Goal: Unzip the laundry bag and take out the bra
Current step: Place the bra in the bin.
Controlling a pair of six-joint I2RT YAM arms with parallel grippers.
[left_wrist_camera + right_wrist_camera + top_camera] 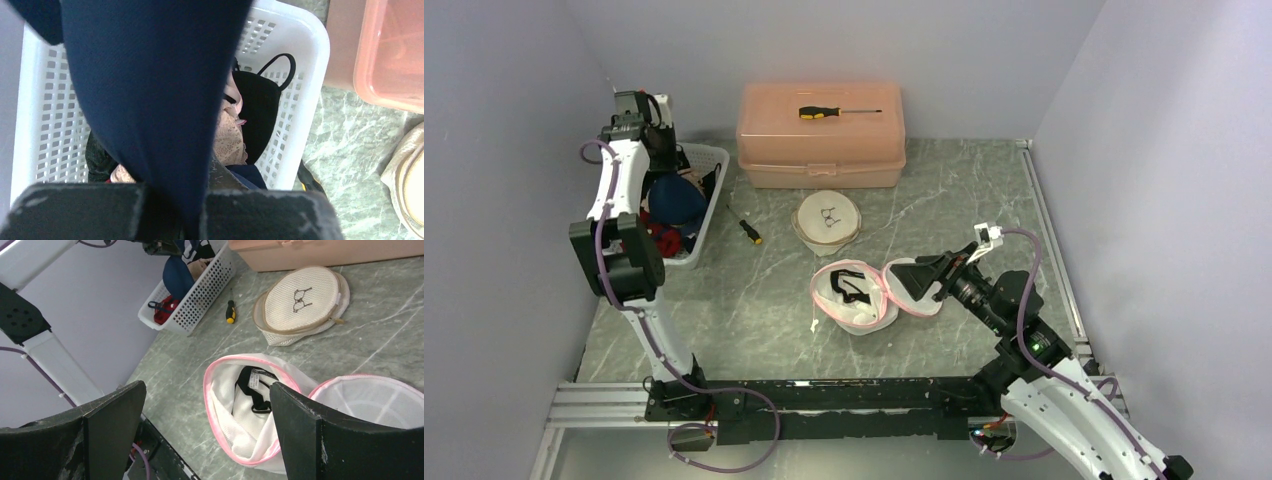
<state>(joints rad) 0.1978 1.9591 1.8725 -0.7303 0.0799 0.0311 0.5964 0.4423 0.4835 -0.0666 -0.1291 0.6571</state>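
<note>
Pinches a navy cloth (150, 90) in the left gripper (192, 220), jaws closed tight on the fabric, the cloth hanging down over the white basket (305, 45) at the far left of the table (754, 310). Shows, lower in that basket, a black garment (260, 105) with a thin strap loop and a piece of beige lace (231, 137). Holds the right gripper (206, 390) with jaws spread wide and nothing between them, hovering just beside and above the pink-rimmed laundry bag (235, 440) at mid-table. Finds that bag unzipped, its round lid flap (370, 400) thrown back to the right. Sees the bra (250, 387) inside the open bag: black, straps and a small tag showing against the white mesh, touched by neither gripper. Has, just beyond, a second, beige mesh bag (827, 218), closed; a small screwdriver (750, 232) between it and the basket; and a pink toolbox (821, 140) at the back, a longer screwdriver (839, 112) lying on its lid.
</note>
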